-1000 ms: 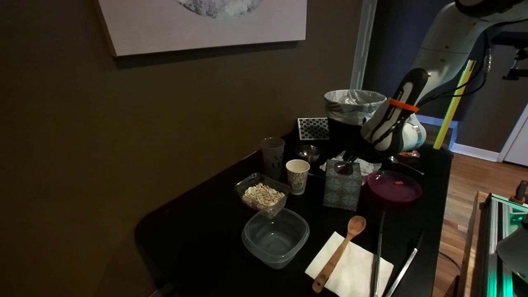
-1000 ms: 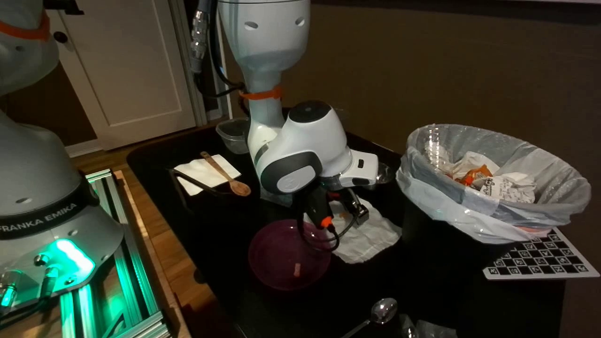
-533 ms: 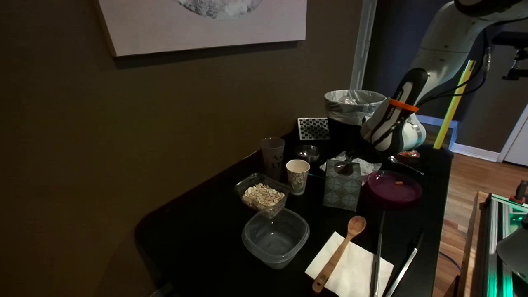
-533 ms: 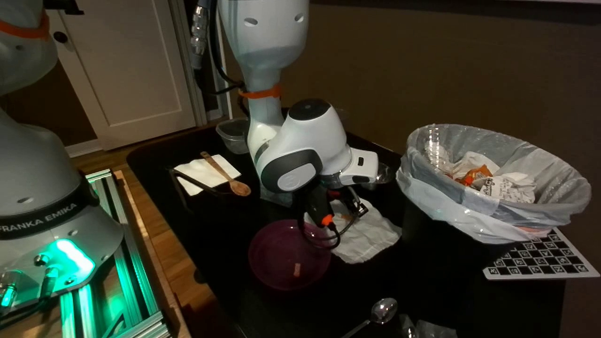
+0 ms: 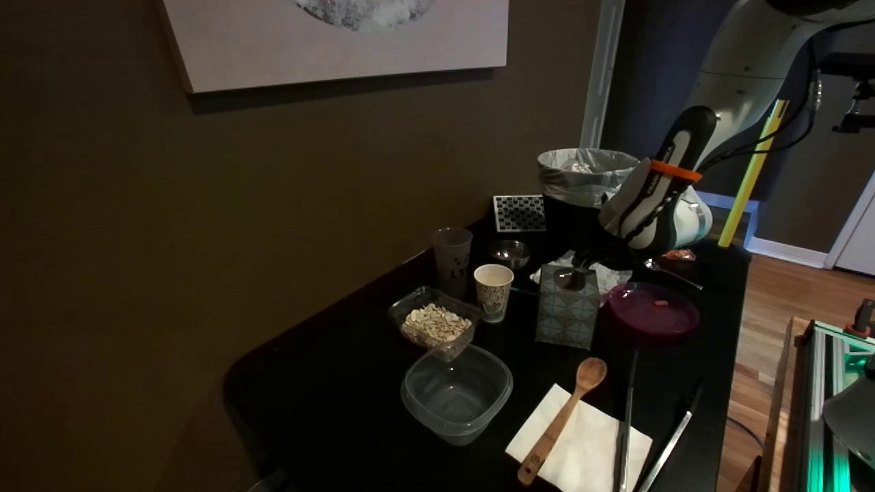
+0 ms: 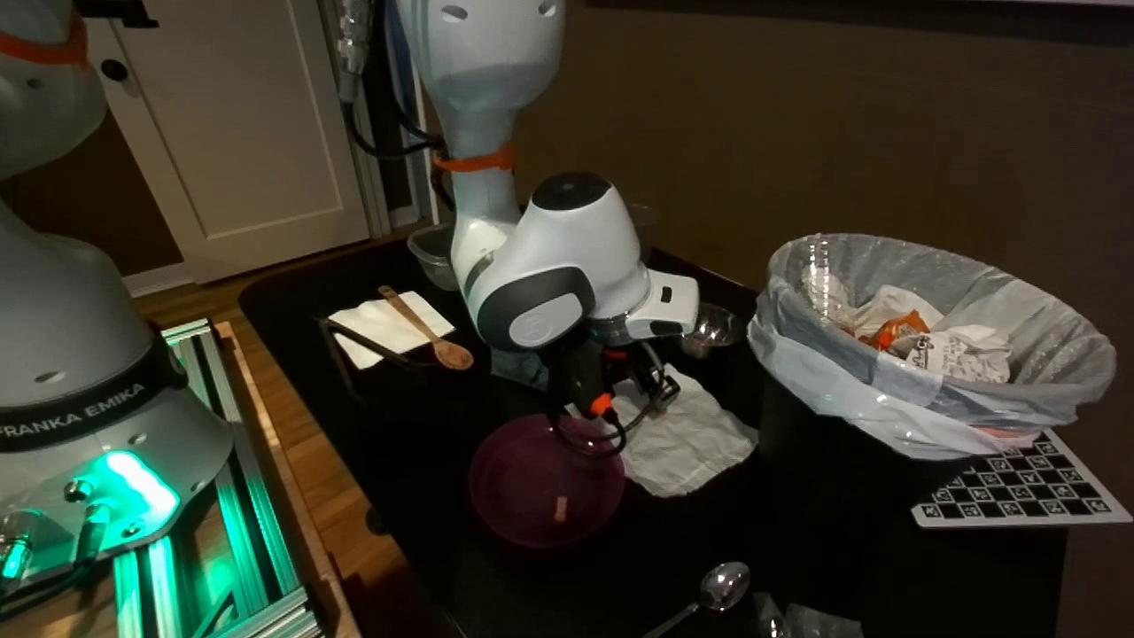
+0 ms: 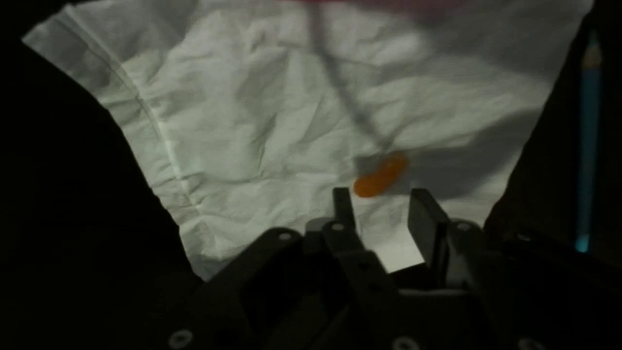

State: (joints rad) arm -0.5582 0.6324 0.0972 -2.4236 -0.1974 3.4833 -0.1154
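Gripper [image 7: 381, 191] has its jaws apart, the orange piece [image 7: 381, 176] on the white sheet [image 7: 262, 131] just beyond the gap.

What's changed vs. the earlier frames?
In an exterior view, the arm has shifted slightly toward the picture's left and top, carrying the hand along and uncovering more of the metal bowl. Nothing visibly grasped or released; the orange piece lies on the napkin. Purple dish, wooden spoon, tissue box unmoved.
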